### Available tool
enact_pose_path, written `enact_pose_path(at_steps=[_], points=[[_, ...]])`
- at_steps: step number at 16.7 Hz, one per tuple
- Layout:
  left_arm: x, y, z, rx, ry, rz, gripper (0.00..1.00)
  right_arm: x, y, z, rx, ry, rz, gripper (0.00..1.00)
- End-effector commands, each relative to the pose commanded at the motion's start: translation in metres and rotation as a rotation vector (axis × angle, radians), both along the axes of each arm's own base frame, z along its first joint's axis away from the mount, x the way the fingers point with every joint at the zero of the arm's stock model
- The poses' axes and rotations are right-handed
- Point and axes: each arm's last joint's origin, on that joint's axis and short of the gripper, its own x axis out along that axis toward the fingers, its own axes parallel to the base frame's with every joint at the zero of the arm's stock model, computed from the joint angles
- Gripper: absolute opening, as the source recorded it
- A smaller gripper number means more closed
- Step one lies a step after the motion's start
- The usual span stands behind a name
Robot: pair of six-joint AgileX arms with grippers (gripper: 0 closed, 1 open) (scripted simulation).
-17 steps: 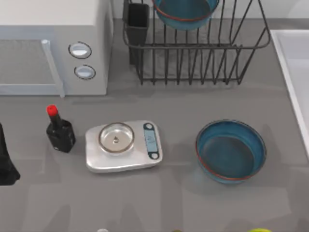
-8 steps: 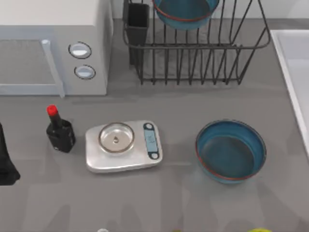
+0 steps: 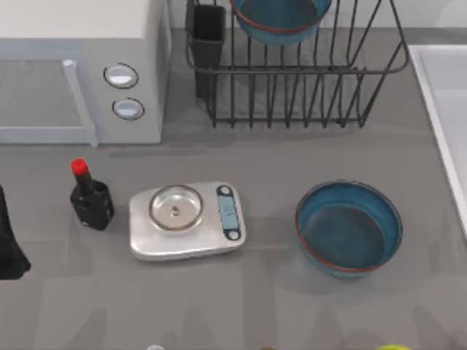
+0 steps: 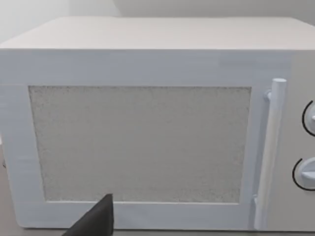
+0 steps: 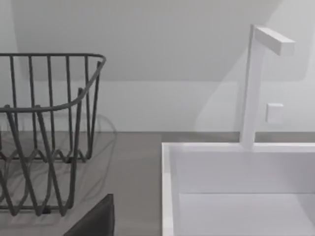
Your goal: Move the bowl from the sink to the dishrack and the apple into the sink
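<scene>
One teal-blue bowl [image 3: 281, 18] with a red-brown rim rests inside the black wire dishrack [image 3: 306, 95] at the back. A second, identical bowl [image 3: 349, 228] stands upright on the table, between the scale and the sink [image 3: 446, 109]. The sink's pale rim [image 5: 167, 196] runs along the right edge. The apple is barely in view. A dark part of my left gripper [image 4: 96, 221] faces the microwave door. It also shows at the table's left edge [image 3: 7, 244]. A dark part of my right gripper [image 5: 96, 219] hangs near the table, between the dishrack's end [image 5: 49, 132] and the sink.
A white microwave [image 3: 80, 73] fills the back left. In front of it stand a black bottle with a red cap [image 3: 89, 197] and a silver kitchen scale [image 3: 186, 220]. A white faucet [image 5: 256, 83] rises behind the sink. The black utensil cup [image 3: 206, 36] sits at the rack's left corner.
</scene>
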Motion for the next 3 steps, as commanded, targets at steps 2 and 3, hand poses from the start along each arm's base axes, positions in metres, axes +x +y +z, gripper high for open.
enact_pose_path(at_steps=[2, 3], points=[[0.0, 0.0, 0.0, 0.0, 0.0, 0.0, 1.0, -0.0012, 0.0007, -0.0027, 0.0, 0.006, 0.001, 1.0], [0.0, 0.0, 0.0, 0.0, 0.0, 0.0, 1.0, -0.0012, 0.0007, -0.0027, 0.0, 0.006, 0.001, 1.0]])
